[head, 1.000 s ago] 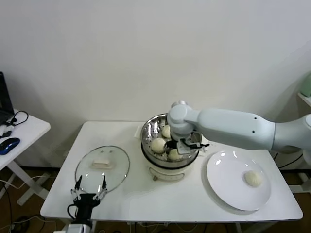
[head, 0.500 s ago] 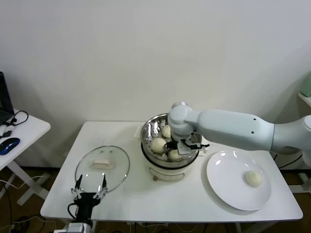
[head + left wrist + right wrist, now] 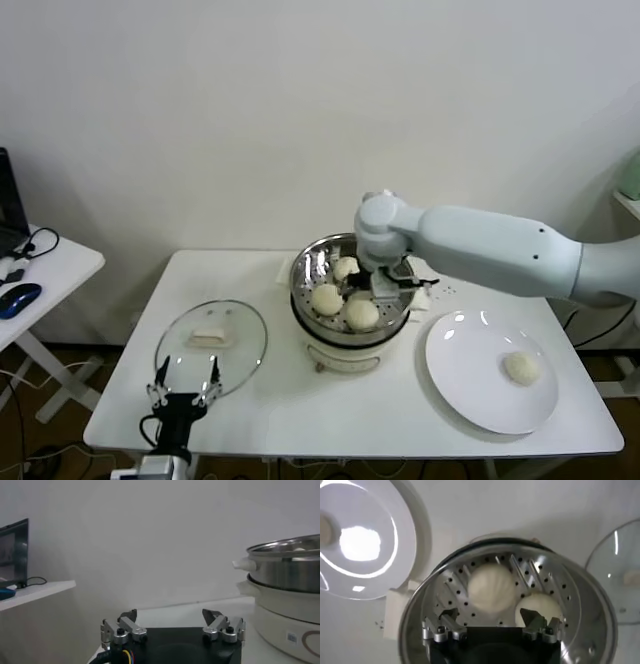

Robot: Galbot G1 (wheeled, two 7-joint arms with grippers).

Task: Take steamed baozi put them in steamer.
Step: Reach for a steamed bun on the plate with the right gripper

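Note:
The shiny steamer (image 3: pixel 305 272) stands on its white cooker base mid-table. Three baozi lie in it: one at the back (image 3: pixel 346 268), one on the left (image 3: pixel 326 298), one at the front (image 3: pixel 362 314). A fourth baozi (image 3: pixel 519 367) lies on the white plate (image 3: pixel 470 375) to the right. My right gripper (image 3: pixel 388 290) hangs open and empty just above the steamer's right side. In the right wrist view my right gripper (image 3: pixel 490 616) is above the perforated bottom (image 3: pixel 455 587), with two baozi (image 3: pixel 491 587) (image 3: pixel 539 607) below it. My left gripper (image 3: pixel 185 385) is open, parked at the table's front left.
A flat glass lid (image 3: pixel 180 352) lies on the table left of the steamer, just beyond my left gripper. The left wrist view shows my left gripper (image 3: pixel 170 617) and the steamer wall (image 3: pixel 290 572). A side desk with a mouse (image 3: pixel 20 298) stands far left.
My right gripper has lifted up a little, leaving the front baozi lying free in the basket. The left arm has not moved.

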